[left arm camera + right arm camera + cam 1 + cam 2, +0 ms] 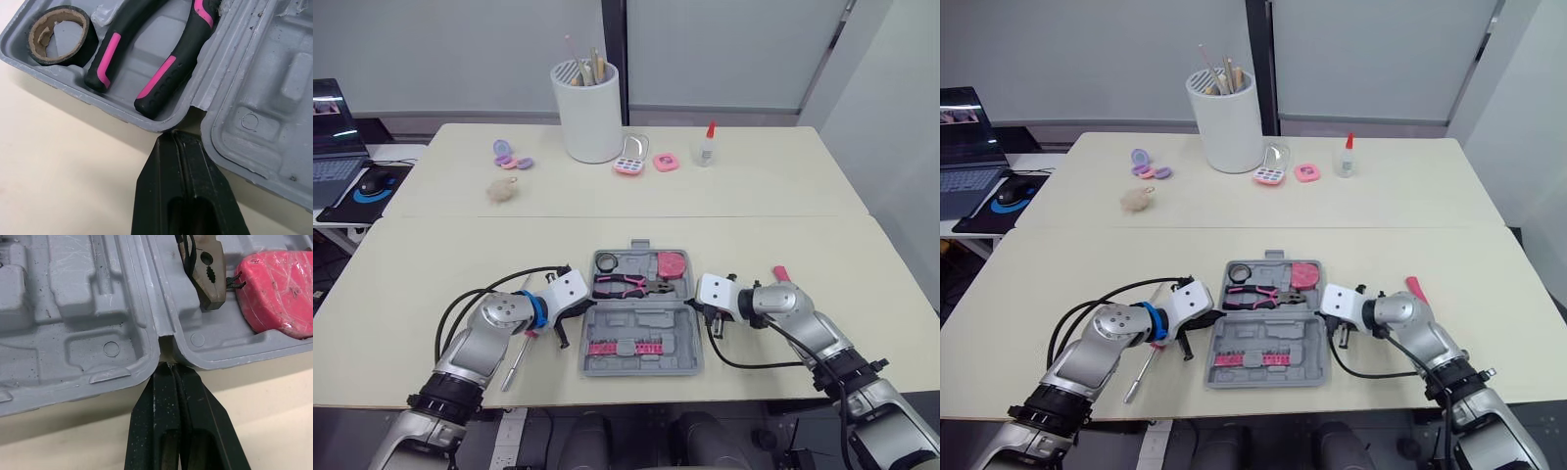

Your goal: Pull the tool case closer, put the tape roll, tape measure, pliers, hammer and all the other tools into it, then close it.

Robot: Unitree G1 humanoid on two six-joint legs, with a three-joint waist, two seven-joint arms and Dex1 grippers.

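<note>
Left eye view: tool case (642, 315) was noted lying open on the near table, between the two arms, with its hinge line running from left to right.

- Far half: tape roll (84, 39), pliers (122, 44) and pink tape measure (279, 289) were seen seated in it.
- Left gripper (177, 142): fingers were pressed together on nothing, with the tips set at the hinge notch on the case's left edge. Contact could not be confirmed.
- Right gripper (170, 369): fingers were likewise closed and empty, with the tips at the matching notch on the right edge.
- Loose items: a metal-shafted tool (516, 357) was recorded on the table just left of the case, under the left arm, its long axis running roughly near to far. A pink-handled item (780, 273) was seen behind the right arm, partly hidden, so its type could not be told.

Judgement: the shafted tool was nearer the left gripper and the pink item nearer the right. Each lay outboard of its gripper, away from the case, so a turn outward was thought to be needed before any pick.
</note>
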